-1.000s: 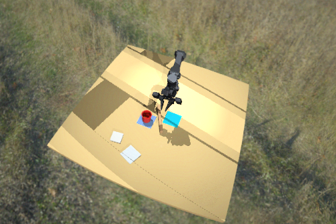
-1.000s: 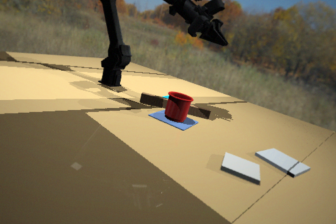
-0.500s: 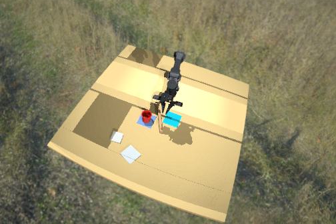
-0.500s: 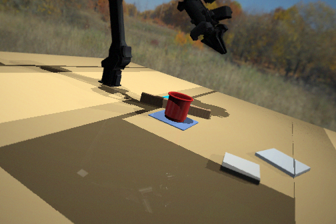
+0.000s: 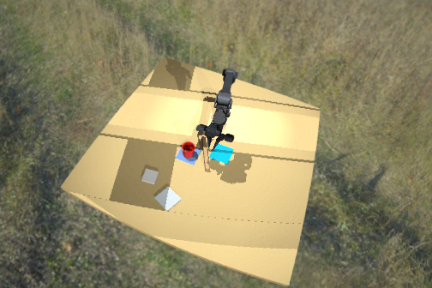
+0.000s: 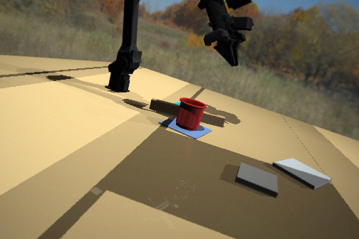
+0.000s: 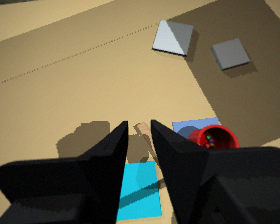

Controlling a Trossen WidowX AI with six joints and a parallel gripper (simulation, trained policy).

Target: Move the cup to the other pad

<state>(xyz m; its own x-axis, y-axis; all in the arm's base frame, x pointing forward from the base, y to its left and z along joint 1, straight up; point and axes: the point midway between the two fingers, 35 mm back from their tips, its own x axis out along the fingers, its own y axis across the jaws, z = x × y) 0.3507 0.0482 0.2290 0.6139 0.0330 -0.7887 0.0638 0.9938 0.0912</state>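
Observation:
A red cup (image 5: 189,150) (image 6: 189,116) (image 7: 231,136) stands upright on the blue pad (image 5: 190,161) (image 6: 199,133) (image 7: 206,123). Small coloured marbles (image 7: 209,140) lie inside it. The cyan pad (image 5: 222,153) (image 6: 177,104) (image 7: 141,207) has nothing standing on it; the cup and bar partly hide it in the exterior view. My gripper (image 5: 212,148) (image 6: 233,65) (image 7: 139,124) is partly open with a narrow gap and nothing between the fingers. It hangs well above the table, pointing down, on the cyan pad's side and away from the cup.
A low wooden bar (image 5: 207,161) (image 6: 162,107) (image 7: 142,129) lies between the two pads. A grey tile (image 5: 150,176) (image 6: 257,178) (image 7: 231,54) and a paler tile (image 5: 167,199) (image 6: 303,173) (image 7: 173,37) lie farther from the arm's base. Dark shadows cross the table.

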